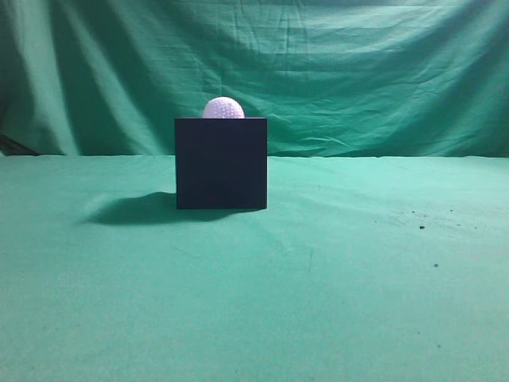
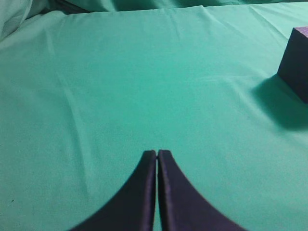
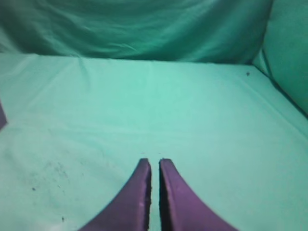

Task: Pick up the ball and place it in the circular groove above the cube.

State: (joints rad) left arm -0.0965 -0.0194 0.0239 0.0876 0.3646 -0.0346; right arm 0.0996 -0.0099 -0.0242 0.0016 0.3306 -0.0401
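Observation:
In the exterior view the black cube (image 1: 221, 163) stands on the green cloth, left of centre. The white dimpled ball (image 1: 223, 108) sits on top of the cube, its lower part sunk below the top edge. No gripper shows in that view. In the left wrist view my left gripper (image 2: 157, 153) is shut and empty above bare cloth; the cube's corner (image 2: 297, 60) shows far right. In the right wrist view my right gripper (image 3: 155, 161) is shut, a thin slit between its fingers, empty; a sliver of the cube (image 3: 2, 117) shows at the left edge.
A green cloth covers the table (image 1: 358, 270) and hangs as a backdrop (image 1: 358, 72). The cube casts a shadow to its left (image 1: 131, 209). A few dark specks lie on the cloth at the right (image 1: 421, 227).

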